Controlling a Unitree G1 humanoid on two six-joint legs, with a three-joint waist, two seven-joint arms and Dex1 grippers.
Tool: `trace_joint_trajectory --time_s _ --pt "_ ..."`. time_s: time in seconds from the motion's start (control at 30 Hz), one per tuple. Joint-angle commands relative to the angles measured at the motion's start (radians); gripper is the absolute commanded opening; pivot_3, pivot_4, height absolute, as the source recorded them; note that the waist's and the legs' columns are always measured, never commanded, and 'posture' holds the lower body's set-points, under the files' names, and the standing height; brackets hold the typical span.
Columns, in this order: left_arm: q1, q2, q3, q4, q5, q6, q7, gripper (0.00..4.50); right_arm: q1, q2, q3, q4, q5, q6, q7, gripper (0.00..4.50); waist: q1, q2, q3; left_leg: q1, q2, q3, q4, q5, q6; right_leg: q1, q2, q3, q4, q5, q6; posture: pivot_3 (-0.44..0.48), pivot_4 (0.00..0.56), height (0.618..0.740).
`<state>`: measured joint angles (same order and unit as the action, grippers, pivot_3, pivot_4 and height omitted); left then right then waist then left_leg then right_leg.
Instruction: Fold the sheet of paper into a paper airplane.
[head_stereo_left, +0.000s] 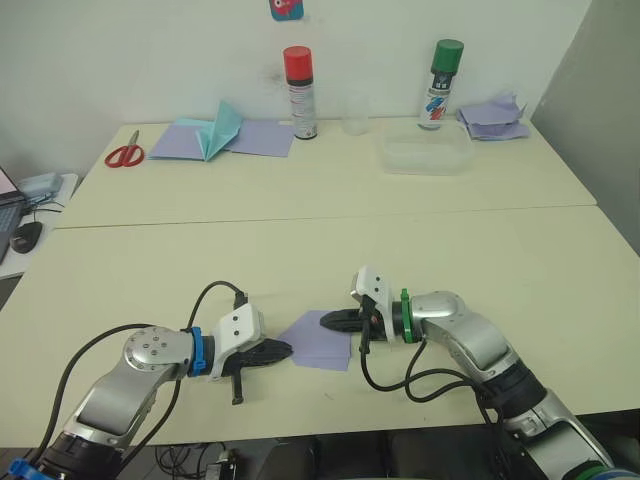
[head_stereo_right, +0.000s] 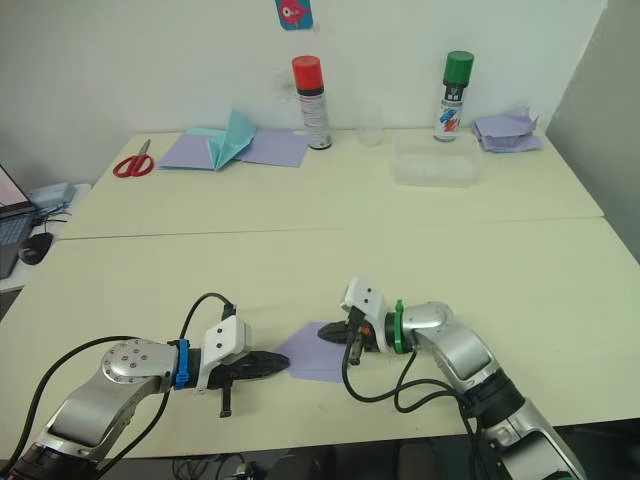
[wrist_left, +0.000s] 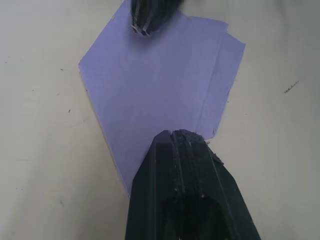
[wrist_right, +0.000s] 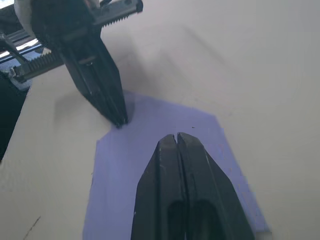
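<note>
Fingers pressed together, the left gripper is at the left corner and the right gripper moves over the partly folded sheet of paper, which lies flat near the front of the cream table.

This looks like a lab or office test room. A plain cream worktop stands against a bare white wall. Near the red-capped spray can at the worktop's far edge lie red-handled scissors, flat lavender sheets, a clear plastic tub and a green-capped can. Beyond the scissors, off the worktop, sit a laptop corner and a computer mouse.
</note>
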<state>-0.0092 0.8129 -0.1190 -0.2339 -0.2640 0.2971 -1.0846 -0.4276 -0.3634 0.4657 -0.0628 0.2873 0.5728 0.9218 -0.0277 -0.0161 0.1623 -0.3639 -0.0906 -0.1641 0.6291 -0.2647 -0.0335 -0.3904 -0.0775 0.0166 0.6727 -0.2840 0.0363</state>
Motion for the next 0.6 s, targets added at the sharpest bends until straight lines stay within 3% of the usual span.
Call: trace_joint_trajectory --time_s 0.03,0.2,0.4,0.5,0.6 --pt "0.010 0.032 -0.018 0.030 0.029 0.024 -0.015 0.00 0.006 -0.009 0.007 -0.061 0.008 0.038 0.018 0.04 -0.001 0.000 0.000 0.000 0.000 0.000 0.000 0.000 0.000 0.000 0.000 0.000 0.000 0.000 0.000 0.000 0.150 0.740" --pt "-0.041 0.004 -0.059 0.062 0.057 0.028 0.002 0.00 0.038 -0.068 0.021 -0.085 0.002 0.075 0.055 0.04 0.002 0.000 0.000 0.000 0.000 0.000 0.000 0.000 0.000 0.000 0.000 0.000 0.000 0.000 0.000 0.000 0.150 0.740" --pt "-0.117 -0.085 -0.155 0.119 0.133 0.018 0.054 0.00 0.098 -0.254 0.013 -0.119 -0.039 0.040 0.133 0.04 0.032 0.006 -0.004 0.001 -0.002 -0.001 0.000 0.000 0.001 0.003 -0.002 -0.003 -0.010 0.000 0.008 0.000 0.150 0.740" --pt "-0.136 -0.130 -0.197 0.120 0.164 0.035 0.080 0.00 0.149 -0.373 -0.027 -0.134 -0.071 -0.032 0.155 0.04 0.052 0.009 -0.007 0.001 -0.005 -0.001 0.001 -0.001 0.002 0.007 -0.004 -0.003 -0.014 0.001 0.012 0.000 0.150 0.740" --pt "-0.141 -0.155 -0.214 0.124 0.180 0.047 0.097 0.00 0.197 -0.416 -0.115 -0.191 -0.018 -0.002 0.126 0.04 0.061 0.008 -0.008 0.002 -0.006 -0.001 0.002 -0.001 0.004 0.010 -0.006 -0.003 -0.018 0.002 0.016 0.000 0.150 0.740"
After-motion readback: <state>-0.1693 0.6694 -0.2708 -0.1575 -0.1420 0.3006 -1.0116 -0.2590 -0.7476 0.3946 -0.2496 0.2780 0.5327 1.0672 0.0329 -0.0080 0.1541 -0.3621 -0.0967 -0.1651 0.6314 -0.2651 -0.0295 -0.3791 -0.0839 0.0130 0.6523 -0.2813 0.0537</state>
